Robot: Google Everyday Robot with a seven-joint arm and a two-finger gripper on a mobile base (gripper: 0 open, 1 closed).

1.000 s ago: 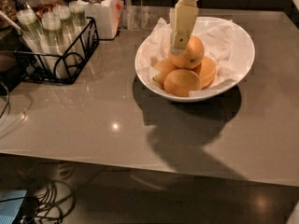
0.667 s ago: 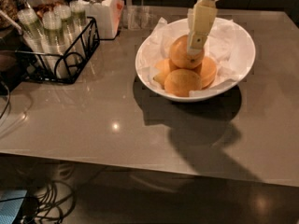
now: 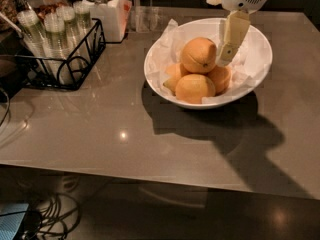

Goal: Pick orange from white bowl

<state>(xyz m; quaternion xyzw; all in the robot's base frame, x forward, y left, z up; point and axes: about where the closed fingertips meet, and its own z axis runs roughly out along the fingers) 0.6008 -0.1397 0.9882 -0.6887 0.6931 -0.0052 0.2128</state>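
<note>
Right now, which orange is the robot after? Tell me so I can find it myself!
Find the big white bowl on the grey table. Oranges are piled inside, with the gripper hanging close beside them. The orange is the top one, nearest the gripper, with a small dark dot; the rest lie lower.

The gripper (image 3: 223,55) is cream with a white housing, hanging over the right side of the glossy white bowl (image 3: 259,72). The top orange (image 3: 198,55) is dimpled yellow-orange with a tiny dark dot. The paper lining (image 3: 164,50) is white, the table (image 3: 100,129) is a shiny grey-brown, and the wire basket (image 3: 75,70) is black.
</note>
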